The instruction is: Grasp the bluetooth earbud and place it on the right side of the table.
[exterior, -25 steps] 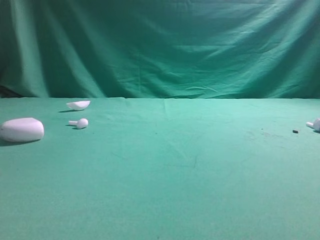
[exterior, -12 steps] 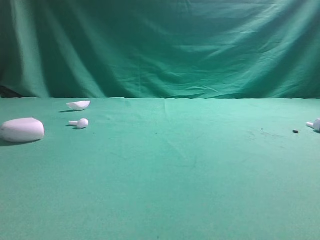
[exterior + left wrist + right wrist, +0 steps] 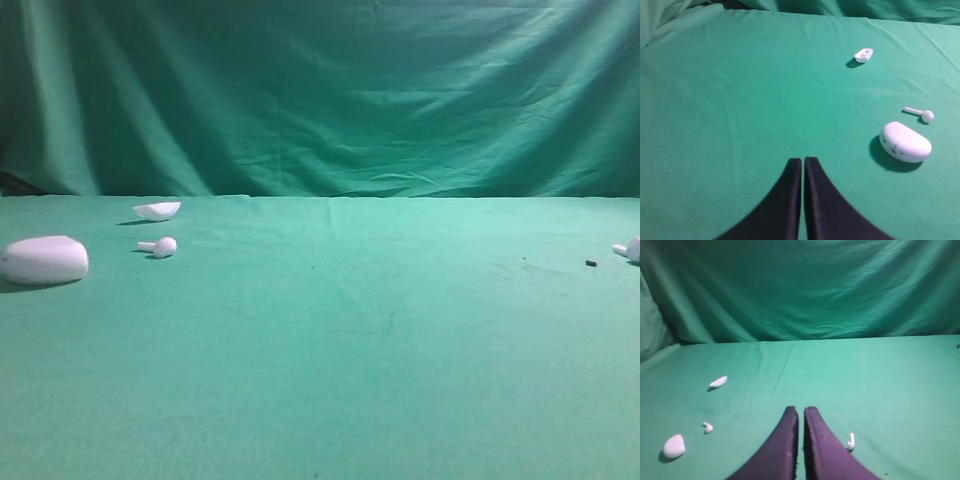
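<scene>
The bluetooth earbud [image 3: 632, 249] already lies at the far right edge of the table [image 3: 330, 380], both claws are closed and empty, so the near-alike left earbud [image 3: 160, 246] risks being taken by mistake.
</scene>
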Robot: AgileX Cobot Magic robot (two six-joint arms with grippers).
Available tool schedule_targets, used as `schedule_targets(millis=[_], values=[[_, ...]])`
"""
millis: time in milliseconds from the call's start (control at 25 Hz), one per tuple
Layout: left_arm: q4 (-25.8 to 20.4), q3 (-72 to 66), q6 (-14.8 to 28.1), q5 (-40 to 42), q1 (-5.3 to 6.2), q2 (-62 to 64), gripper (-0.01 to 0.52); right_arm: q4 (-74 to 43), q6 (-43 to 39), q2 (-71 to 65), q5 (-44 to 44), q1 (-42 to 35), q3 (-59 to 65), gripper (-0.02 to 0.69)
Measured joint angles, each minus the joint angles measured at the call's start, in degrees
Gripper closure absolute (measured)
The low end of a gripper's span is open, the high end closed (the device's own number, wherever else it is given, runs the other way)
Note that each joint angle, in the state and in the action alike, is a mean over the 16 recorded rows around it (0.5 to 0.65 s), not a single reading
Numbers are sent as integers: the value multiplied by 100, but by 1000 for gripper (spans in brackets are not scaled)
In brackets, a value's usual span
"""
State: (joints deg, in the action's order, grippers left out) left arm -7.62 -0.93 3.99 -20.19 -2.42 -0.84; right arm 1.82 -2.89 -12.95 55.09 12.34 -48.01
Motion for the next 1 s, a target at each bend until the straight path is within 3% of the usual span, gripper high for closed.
schedule_targets(millis=[320, 1000], values=[[0, 0, 0, 0, 0, 0, 514, -457, -379, 782, -499, -5, 1097, 665], [0, 0, 0, 0, 0, 0, 514, -1385, -966, 1358, -2795, -329, 4275, 665]])
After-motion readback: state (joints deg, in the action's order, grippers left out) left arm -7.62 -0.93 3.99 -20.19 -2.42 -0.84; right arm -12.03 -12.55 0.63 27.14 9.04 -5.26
